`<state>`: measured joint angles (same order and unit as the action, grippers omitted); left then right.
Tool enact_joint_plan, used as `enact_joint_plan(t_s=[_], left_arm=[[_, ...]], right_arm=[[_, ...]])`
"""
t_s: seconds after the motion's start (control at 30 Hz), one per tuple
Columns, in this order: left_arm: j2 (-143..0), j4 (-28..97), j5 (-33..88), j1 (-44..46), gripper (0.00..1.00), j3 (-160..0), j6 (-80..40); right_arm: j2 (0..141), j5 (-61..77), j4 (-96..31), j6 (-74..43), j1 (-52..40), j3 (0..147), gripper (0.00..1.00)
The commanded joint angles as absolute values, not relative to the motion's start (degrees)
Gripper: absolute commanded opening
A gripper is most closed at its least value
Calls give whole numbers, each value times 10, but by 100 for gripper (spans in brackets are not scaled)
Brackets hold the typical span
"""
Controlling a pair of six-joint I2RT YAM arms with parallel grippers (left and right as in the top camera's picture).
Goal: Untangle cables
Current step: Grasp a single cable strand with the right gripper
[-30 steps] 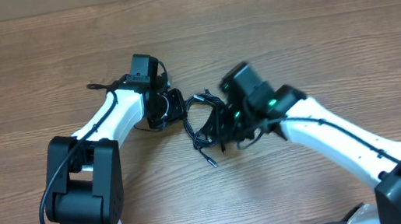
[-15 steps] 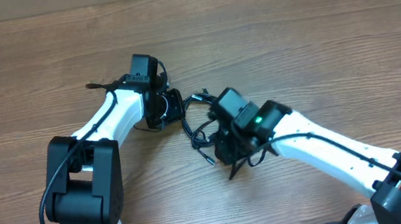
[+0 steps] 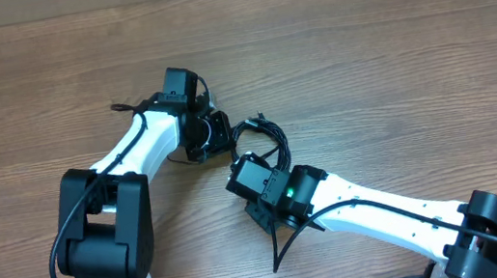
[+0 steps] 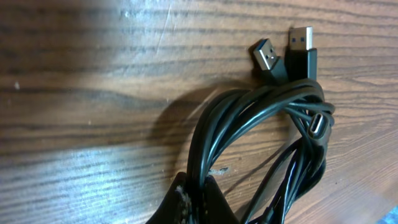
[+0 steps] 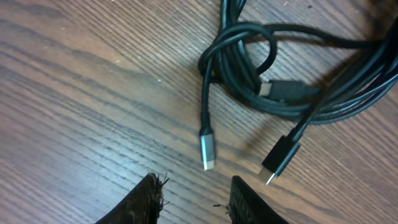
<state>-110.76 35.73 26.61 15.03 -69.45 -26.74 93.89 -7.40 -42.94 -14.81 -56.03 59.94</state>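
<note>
Black cables [image 3: 264, 142] are lying as one coiled, knotted bundle on the wood table [image 3: 391, 41]. Risk 1: the silver-tipped plug [image 5: 208, 152] is trailing out of a tight loop in the bundle, so pulling it straight toward the right gripper [image 5: 199, 202] is likely cinching that loop instead of freeing it. Risk 2: the black plug [image 5: 277, 163] is lying just beside the silver one, so a sloppy close is probably catching both strands. Risk 3: if nothing is anchoring the bundle's far side, the whole bundle is going to drag. The left gripper [image 3: 213, 132] is sitting at the bundle's left edge. Both fingers are showing, with strands running between them, so it is probably clamping. The right gripper is standing part open with nothing between its fingers, just off the bundle's near edge. Both loose plugs are lying ahead of its fingertips, near but not touching, with the coil beyond them.
</note>
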Motion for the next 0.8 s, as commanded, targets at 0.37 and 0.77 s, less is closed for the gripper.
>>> enact_joint_plan(t_s=[0.37, 0.77], left_arm=[[-1113, 380, 173, 185, 4, -692, -390], [-1113, 361, 120, 211, 4, -692, -390]], right_arm=[[1004, -107, -370, -135, -558, 569, 32], [1004, -120, -366, -136, -558, 549, 29]])
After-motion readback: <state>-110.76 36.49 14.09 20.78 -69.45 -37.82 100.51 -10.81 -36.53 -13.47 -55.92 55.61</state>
